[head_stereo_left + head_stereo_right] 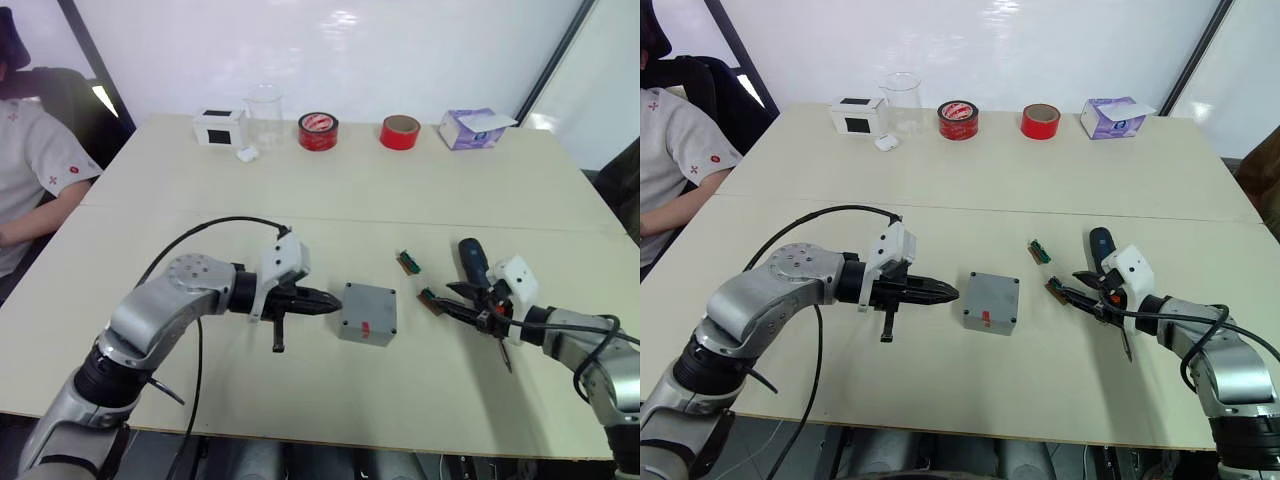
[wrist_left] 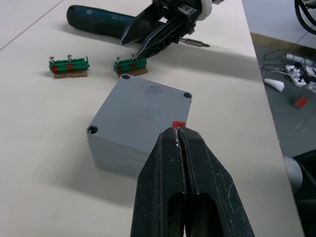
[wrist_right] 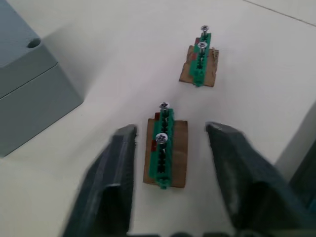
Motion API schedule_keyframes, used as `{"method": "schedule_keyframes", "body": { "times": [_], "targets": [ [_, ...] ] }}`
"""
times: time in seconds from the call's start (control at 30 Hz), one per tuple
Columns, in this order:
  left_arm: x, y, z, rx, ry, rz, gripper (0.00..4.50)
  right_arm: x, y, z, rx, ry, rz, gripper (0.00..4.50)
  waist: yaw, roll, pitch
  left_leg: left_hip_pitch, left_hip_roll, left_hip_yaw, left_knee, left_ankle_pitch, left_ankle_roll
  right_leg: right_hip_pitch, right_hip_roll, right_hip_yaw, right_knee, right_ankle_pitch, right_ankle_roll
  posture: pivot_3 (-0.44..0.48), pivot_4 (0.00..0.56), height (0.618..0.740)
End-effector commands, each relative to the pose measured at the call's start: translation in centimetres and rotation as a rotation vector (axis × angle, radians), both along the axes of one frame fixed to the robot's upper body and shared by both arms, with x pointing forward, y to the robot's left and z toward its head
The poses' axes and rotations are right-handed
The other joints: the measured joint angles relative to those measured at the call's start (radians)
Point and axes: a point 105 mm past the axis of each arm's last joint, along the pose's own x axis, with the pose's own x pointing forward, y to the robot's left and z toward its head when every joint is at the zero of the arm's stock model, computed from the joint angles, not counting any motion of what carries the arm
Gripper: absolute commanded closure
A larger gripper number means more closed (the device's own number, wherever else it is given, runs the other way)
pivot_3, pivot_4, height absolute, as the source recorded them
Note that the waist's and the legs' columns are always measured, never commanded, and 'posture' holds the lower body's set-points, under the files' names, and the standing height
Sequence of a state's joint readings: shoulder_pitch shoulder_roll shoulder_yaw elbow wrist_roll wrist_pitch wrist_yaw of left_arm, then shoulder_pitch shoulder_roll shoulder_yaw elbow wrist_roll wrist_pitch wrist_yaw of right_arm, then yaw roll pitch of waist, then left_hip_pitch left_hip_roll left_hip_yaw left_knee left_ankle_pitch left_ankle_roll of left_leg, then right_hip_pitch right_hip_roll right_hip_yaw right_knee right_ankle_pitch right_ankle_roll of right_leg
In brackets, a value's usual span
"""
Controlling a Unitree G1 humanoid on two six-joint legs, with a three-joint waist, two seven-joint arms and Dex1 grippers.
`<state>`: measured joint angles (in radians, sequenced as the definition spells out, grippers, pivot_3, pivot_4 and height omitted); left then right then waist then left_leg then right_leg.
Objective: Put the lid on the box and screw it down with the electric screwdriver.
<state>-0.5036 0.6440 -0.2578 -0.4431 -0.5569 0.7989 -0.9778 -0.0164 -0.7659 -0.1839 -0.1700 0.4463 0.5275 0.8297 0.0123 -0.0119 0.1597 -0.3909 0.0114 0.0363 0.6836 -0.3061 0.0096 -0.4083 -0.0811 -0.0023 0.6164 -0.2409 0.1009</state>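
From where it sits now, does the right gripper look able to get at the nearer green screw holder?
Probably yes: the right gripper is open, its fingers straddling the green screw holder, with nothing between them. The electric screwdriver lies alongside.

The two head views look forward and down from above the table [image 1: 330, 190], taking in both arms and the far edge; they share almost the whole scene.

The left wrist view looks along the left gripper [image 2: 180, 136], whose fingers are pressed together, close onto the lid [image 2: 143, 108] just ahead of the tips; beyond it lies the right gripper [image 2: 140, 42].

The right wrist view sits very near the table, facing past the spread fingers of its gripper to a green screw holder [image 3: 164, 148] between them. A corner of the box [image 3: 27, 94] shows beside that hand, shared with the left wrist view.
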Motion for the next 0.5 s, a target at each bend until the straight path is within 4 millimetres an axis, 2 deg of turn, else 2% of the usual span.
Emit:
{"method": "schedule_keyframes", "body": {
  "times": [0.03, 0.5],
  "targets": [
    [-0.29, 0.02, 0.56, -0.013, -0.023, -0.006, 4.50, -0.20, -0.10, 0.84, -0.020, -0.040, 0.014, 3.27, 0.000, 0.000, 0.000, 0.000, 0.000, 0.000, 0.000, 0.000, 0.000, 0.000, 0.000, 0.000, 0.000, 0.000, 0.000, 0.000, 0.150, 0.740],
    [0.07, 0.39, 0.07, 0.013, -0.036, 0.006, 4.50, 0.28, 0.84, 0.85, -0.001, -0.049, 0.018, 3.27, -0.001, 0.000, 0.000, 0.000, 0.000, 0.000, 0.000, 0.000, 0.000, 0.000, 0.000, 0.000, 0.000, 0.000, 0.000, 0.000, 0.150, 0.740]
  ]
}}
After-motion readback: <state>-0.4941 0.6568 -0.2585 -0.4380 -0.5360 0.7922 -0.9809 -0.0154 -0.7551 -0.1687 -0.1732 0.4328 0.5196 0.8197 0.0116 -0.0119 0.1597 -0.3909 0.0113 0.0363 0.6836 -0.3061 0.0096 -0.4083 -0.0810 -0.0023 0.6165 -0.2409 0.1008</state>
